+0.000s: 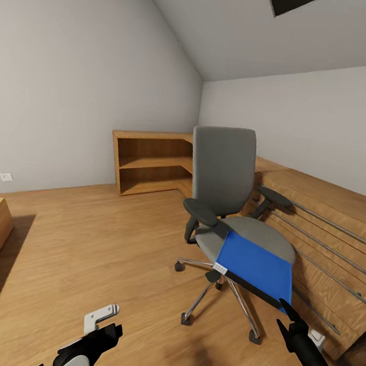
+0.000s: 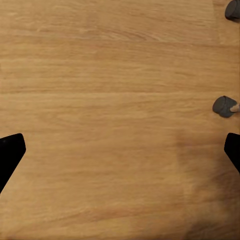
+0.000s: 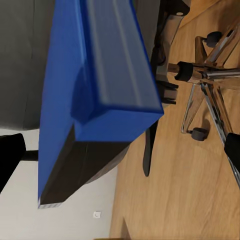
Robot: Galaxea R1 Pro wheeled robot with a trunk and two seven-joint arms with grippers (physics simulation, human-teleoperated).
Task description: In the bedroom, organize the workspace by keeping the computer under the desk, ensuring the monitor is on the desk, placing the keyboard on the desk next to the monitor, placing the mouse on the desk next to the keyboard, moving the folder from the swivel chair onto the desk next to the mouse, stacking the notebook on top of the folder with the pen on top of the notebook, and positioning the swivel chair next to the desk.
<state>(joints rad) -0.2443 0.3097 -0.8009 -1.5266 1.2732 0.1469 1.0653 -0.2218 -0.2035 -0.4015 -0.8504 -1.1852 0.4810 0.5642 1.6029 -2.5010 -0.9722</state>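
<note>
Folder: the blue folder (image 1: 257, 265) is laid flat on the seat of the swivel chair (image 1: 224, 170), with its black edge and white label overhanging the seat front, which leaves that edge free to be gripped.
Right gripper: the right gripper (image 1: 287, 322) is held just off the folder's near corner; in the right wrist view its fingers are spread, with the folder (image 3: 95, 90) lined up between them, and nothing is clamped, so a pinch on the overhanging edge is judged to be the step in hand.
Left gripper: the left gripper (image 1: 107, 325) is kept low over bare wood floor (image 2: 110, 100) with its fingers apart and nothing held.
Chair: it is stood well out on the floor, beside a light-wood drawer chest (image 1: 336, 234).
Shelf unit: the open corner shelf (image 1: 151, 165) appears empty, though its recesses are dim.
Desk: where the folder is to go cannot be judged from here.
</note>
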